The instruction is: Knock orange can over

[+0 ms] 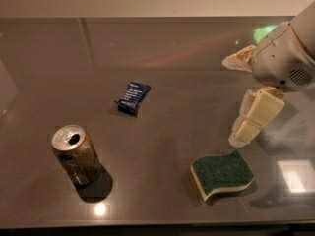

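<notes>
The orange can [77, 157] stands upright at the front left of the dark table [172, 82], its silver top with the pull-tab opening facing up. My gripper [235, 100] is at the right side, above the table and just behind the green sponge [222, 174]. It is open and empty: one cream finger [257, 116] points down-left and the other [238, 59] points left. The gripper is far from the can, roughly half the table's width to its right.
A small dark blue packet [133, 97] lies near the middle of the table, between the can and the gripper and further back. The table's front edge runs along the bottom of the view. A pale wall stands behind the table.
</notes>
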### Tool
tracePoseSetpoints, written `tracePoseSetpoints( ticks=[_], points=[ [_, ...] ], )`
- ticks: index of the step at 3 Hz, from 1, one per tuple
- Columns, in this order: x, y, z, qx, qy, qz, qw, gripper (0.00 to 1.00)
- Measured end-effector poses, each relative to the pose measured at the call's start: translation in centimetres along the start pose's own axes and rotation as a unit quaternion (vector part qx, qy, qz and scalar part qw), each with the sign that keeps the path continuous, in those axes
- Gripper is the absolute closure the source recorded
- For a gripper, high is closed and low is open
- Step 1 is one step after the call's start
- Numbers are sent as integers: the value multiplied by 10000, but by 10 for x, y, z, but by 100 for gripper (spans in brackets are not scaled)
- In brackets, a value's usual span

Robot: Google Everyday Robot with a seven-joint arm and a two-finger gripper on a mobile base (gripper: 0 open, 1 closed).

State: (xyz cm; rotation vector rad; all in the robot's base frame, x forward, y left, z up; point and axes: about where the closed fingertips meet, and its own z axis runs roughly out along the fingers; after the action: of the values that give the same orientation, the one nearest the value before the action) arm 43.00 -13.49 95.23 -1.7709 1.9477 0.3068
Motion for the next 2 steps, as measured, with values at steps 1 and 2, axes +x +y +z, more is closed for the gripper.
tracePoseSetpoints(
  ticks=[1,2],
  points=[
    [-29,22,24,-229,-637,-265,9974,0],
    [-59,43,56,-442,-1117,-530,9913,0]
  ],
)
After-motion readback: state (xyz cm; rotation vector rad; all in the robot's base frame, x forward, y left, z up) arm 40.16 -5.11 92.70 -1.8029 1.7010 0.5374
